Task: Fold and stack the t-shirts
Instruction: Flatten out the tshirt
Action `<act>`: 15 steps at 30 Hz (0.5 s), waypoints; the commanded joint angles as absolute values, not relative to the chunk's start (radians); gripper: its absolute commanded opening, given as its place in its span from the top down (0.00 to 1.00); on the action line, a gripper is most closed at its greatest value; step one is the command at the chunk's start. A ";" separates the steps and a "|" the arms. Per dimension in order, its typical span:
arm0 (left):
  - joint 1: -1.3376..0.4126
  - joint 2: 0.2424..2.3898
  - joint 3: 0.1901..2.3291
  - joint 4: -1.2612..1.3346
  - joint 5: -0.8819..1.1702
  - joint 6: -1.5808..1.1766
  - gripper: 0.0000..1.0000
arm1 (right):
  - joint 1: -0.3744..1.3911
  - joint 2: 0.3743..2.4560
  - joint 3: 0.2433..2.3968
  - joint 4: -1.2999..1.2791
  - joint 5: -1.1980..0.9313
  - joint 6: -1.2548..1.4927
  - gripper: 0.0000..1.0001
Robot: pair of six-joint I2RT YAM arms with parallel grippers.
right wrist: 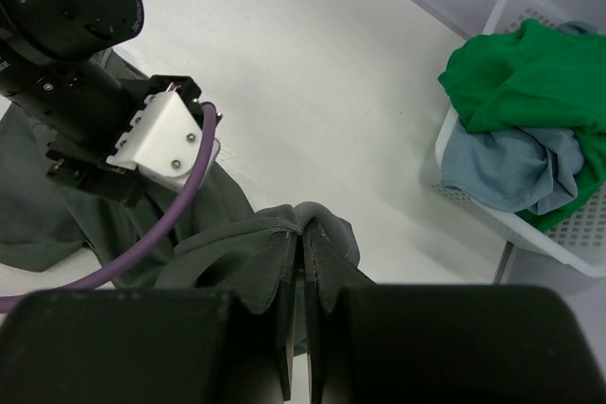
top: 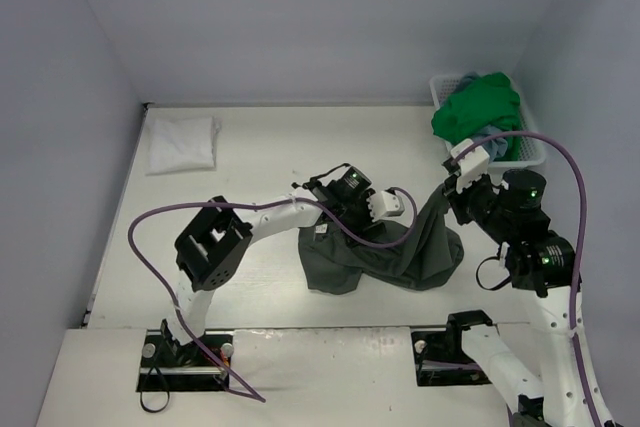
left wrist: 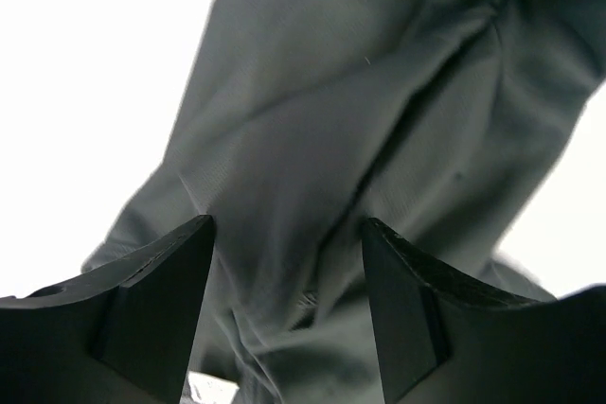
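Observation:
A dark olive-grey t-shirt (top: pixel 385 252) lies crumpled in the middle of the table. My right gripper (right wrist: pixel 303 238) is shut on a fold of it and holds that edge up as a peak (top: pixel 440 202). My left gripper (left wrist: pixel 289 229) is open just over the same shirt (left wrist: pixel 379 101), and the cloth fills the view between its fingers. A folded white t-shirt (top: pixel 182 142) rests at the far left. The bright green t-shirt (right wrist: pixel 525 68) and the light blue t-shirt (right wrist: pixel 502 167) are bunched in the basket.
The white slatted basket (top: pixel 528 154) stands at the far right by the wall. The left arm's wrist and purple cable (right wrist: pixel 161 224) hang close to my right gripper. Grey walls close in the table on three sides.

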State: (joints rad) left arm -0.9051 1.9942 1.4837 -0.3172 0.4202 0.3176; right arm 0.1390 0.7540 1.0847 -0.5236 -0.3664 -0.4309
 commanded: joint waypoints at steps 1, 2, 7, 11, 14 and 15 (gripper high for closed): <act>-0.905 1.973 1.565 -0.238 0.419 0.342 0.42 | 0.140 0.744 1.077 -0.465 -0.362 -0.437 1.00; -0.905 1.979 1.580 -0.244 0.434 0.336 0.42 | 0.140 0.744 1.074 -0.465 -0.357 -0.439 1.00; -0.913 1.999 1.592 -0.264 0.489 0.301 0.42 | 0.144 0.745 1.074 -0.465 -0.345 -0.453 1.00; -0.923 2.006 1.592 -0.305 0.526 0.299 0.44 | 0.144 0.750 1.085 -0.465 -0.341 -0.454 1.00; -0.928 2.016 1.603 -0.345 0.545 0.302 0.43 | 0.146 0.750 1.089 -0.466 -0.339 -0.456 1.00; -0.930 2.016 1.605 -0.350 0.548 0.304 0.43 | 0.146 0.752 1.088 -0.465 -0.339 -0.456 1.00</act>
State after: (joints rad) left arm -0.9184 2.0350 1.5452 -0.3233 0.4992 0.3061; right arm 0.1390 0.7418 1.0695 -0.5247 -0.3515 -0.4469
